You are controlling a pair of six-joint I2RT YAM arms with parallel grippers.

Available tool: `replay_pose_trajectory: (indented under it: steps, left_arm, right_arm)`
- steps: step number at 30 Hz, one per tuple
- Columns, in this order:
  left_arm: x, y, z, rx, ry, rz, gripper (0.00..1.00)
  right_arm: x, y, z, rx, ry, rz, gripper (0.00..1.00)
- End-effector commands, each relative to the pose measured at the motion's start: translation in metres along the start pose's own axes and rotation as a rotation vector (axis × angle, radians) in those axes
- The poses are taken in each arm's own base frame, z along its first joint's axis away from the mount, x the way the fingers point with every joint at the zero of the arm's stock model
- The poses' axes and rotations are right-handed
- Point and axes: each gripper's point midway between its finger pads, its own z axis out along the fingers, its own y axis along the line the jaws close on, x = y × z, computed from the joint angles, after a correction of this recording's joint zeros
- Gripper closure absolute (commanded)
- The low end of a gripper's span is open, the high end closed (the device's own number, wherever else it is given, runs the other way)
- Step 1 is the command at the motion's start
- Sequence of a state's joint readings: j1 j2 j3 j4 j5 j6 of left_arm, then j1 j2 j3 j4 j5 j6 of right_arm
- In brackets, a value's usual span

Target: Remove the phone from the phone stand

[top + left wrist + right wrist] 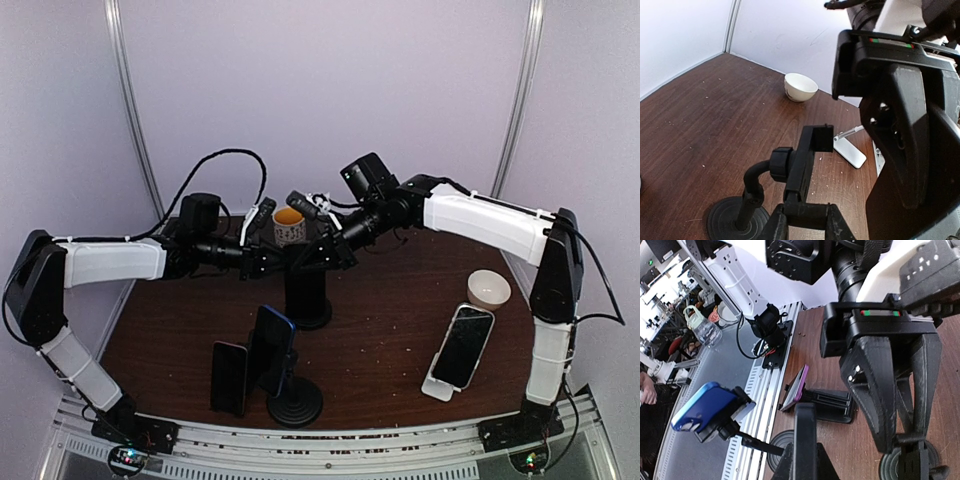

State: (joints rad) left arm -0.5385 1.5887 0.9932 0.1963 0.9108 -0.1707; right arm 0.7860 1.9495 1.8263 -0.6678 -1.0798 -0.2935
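Top external: left claw [280, 262] clenches that matte black round-based stand [306, 295] on the woodgrain desk [390, 330].

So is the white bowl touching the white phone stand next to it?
Apart. The left wrist view shows a strip of bare table between the white bowl and the white phone stand.

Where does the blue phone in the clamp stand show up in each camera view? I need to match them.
Top external: blue phone, lower centre, just ahead of the arm bases.
Left wrist: not in it.
Right wrist: blue phone, lower left.
Shared landmark: second phone in the low black holder, beside it in both those views.
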Motion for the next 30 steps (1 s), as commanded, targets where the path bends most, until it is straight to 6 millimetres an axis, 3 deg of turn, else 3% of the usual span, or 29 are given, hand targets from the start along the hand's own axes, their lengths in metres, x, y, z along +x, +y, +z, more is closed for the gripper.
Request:
replay_pose_trajectory:
  steps: [1, 9, 23, 30]
  left_arm:
    - [-0.022, -0.005, 0.003, 0.017, -0.051, 0.092, 1.0]
    - [-0.021, 0.0, 0.002, -0.022, -0.039, 0.086, 1.0]
    - [-0.041, -0.001, -0.019, -0.054, -0.092, 0.101, 1.0]
    - [-0.044, 0.017, -0.047, -0.154, -0.15, 0.089, 1.0]
  right_arm:
    - [-0.049, 0.022, -0.013, -0.022, -0.15, -0.063, 1.0]
    - [-0.086, 0.04, -0.04, 0.006, -0.282, -0.094, 1.0]
    - [-0.084, 0.028, -0.079, 0.067, -0.381, -0.008, 1.0]
    - [-0.079, 0.025, -0.09, 0.09, -0.397, -0.006, 1.0]
